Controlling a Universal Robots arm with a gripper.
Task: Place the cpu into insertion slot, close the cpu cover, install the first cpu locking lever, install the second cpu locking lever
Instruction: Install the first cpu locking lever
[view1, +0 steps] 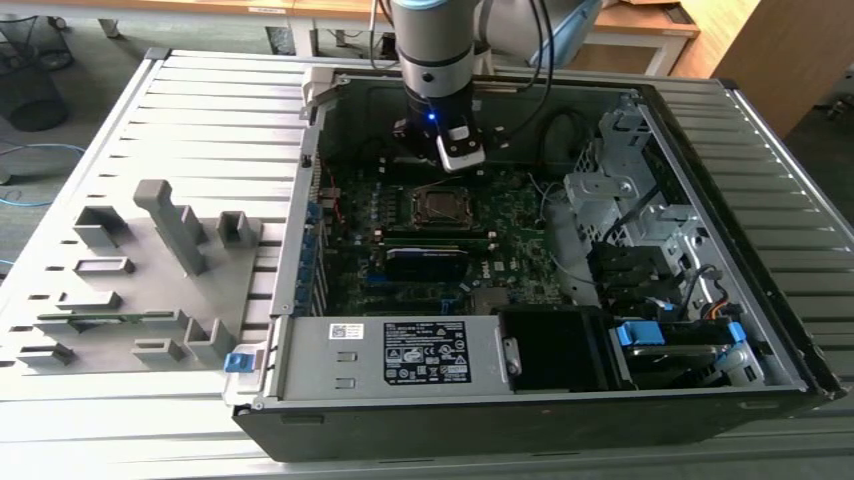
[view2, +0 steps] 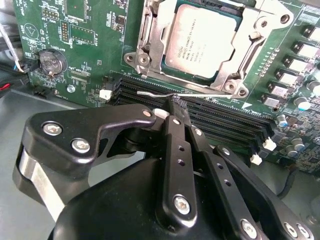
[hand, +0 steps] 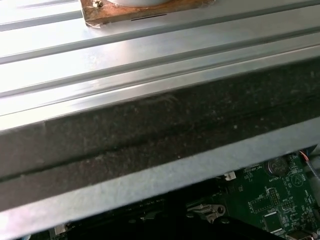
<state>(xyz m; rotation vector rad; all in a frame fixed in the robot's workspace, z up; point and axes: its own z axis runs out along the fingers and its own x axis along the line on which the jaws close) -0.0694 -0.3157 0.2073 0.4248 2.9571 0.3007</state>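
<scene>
Closed finger against finger, the claw (view2: 172, 106) has nothing visibly clamped. Its black tips sit right at a thin silver locking lever (view2: 210, 94), which runs along the edge of the socket beside the black memory slots (view2: 225, 120). Whether the tips press on the wire or merely meet it, I cannot tell.

In the exterior view the claw (view1: 461, 158) hangs from the arm in the upper middle of the frame, inside the open computer case (view1: 534, 430) and just above the socket.

The cpu (view2: 200, 40) lies flat in its slot on the green motherboard (view2: 95, 30), dull silver top facing up. The cpu cover (view2: 152, 40) lies down around it, with the chip showing through its square window. In the exterior view the cpu (view1: 438, 207) sits at the frame's centre. A grey fixture block (view1: 120, 290) stands on the slatted table (view1: 200, 100) at the exterior view's left.
</scene>
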